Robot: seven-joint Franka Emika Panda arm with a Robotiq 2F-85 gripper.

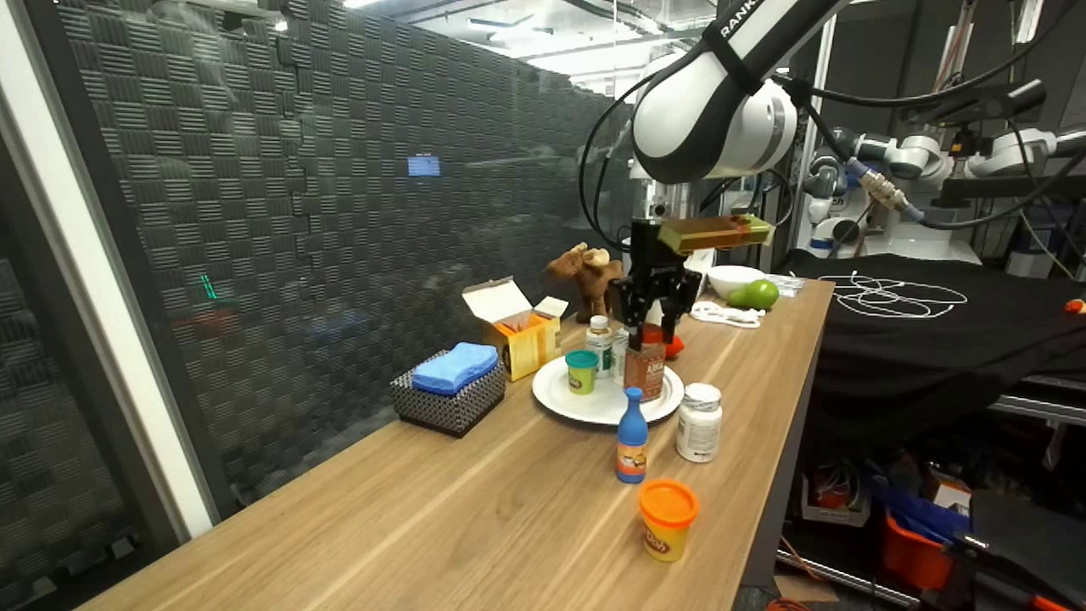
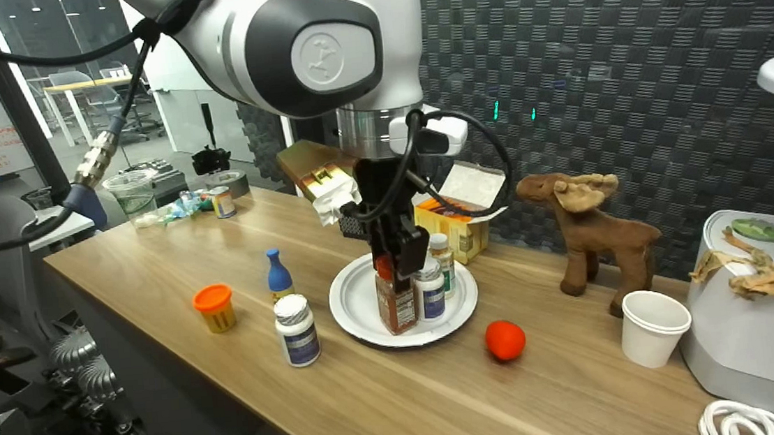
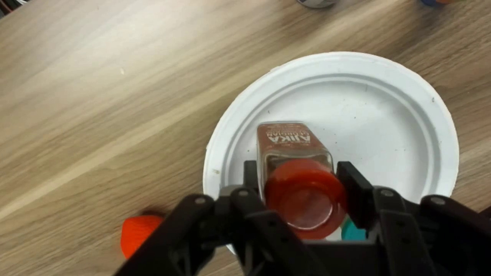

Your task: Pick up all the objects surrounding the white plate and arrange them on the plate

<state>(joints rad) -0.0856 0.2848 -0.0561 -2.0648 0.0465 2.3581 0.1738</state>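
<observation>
A jar with brown contents and a red cap [image 3: 307, 199] stands on the white plate [image 3: 418, 92]. My gripper [image 3: 298, 170] straddles it near the cap, its fingers open with a thin gap showing at one side. Two white bottles [image 2: 430, 294] [image 2: 441, 251] share the plate, along with a green-lidded tub [image 1: 582, 373]. Off the plate, on the wooden counter, are another white bottle [image 1: 699, 424], a slim blue bottle [image 1: 631, 441] and a short tub with an orange lid [image 1: 668, 522]. In the wrist view, the gripper hides most of the green-lidded tub.
A round red object [image 2: 505, 340] lies beside the plate. Behind it stand an opened yellow carton [image 1: 530, 348], a patterned box [image 1: 450, 407] topped by a blue cloth [image 1: 456, 367], and a brown plush moose [image 2: 602, 237]. Paper cups [image 2: 655, 331] are near a toaster [image 2: 769, 338].
</observation>
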